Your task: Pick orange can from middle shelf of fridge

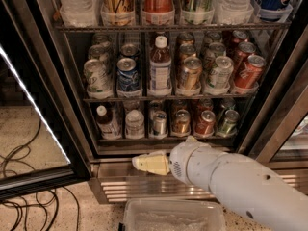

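Observation:
The fridge stands open, steel-framed with a dark interior. Its middle shelf is a wire rack holding rows of cans in clear cup holders. The orange can, coppery with a silver top, stands at the front, just right of a brown bottle. A silver-green can and a red can stand to its right. My gripper, cream-coloured on a white arm, points left in front of the ribbed base grille, well below the middle shelf and holding nothing.
The glass door hangs open at the left with a lit strip. Cables lie on the floor. A clear plastic bin sits below the arm. The top shelf holds tall cans and bottles, and the bottom shelf holds more cans.

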Controlling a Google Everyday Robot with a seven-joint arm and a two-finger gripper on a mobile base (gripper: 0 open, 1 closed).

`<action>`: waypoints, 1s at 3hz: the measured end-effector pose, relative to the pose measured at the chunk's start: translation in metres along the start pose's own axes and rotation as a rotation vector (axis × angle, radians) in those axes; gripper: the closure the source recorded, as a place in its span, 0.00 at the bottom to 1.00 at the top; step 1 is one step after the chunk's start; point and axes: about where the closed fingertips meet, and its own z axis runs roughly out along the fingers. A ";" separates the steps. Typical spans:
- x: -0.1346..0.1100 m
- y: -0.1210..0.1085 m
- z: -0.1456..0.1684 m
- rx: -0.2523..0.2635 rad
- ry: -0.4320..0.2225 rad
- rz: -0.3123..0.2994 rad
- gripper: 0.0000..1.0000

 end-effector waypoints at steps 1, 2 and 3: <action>0.003 -0.014 0.010 0.071 -0.066 0.008 0.00; 0.005 -0.039 0.015 0.162 -0.136 0.026 0.00; -0.012 -0.061 0.004 0.274 -0.243 0.020 0.00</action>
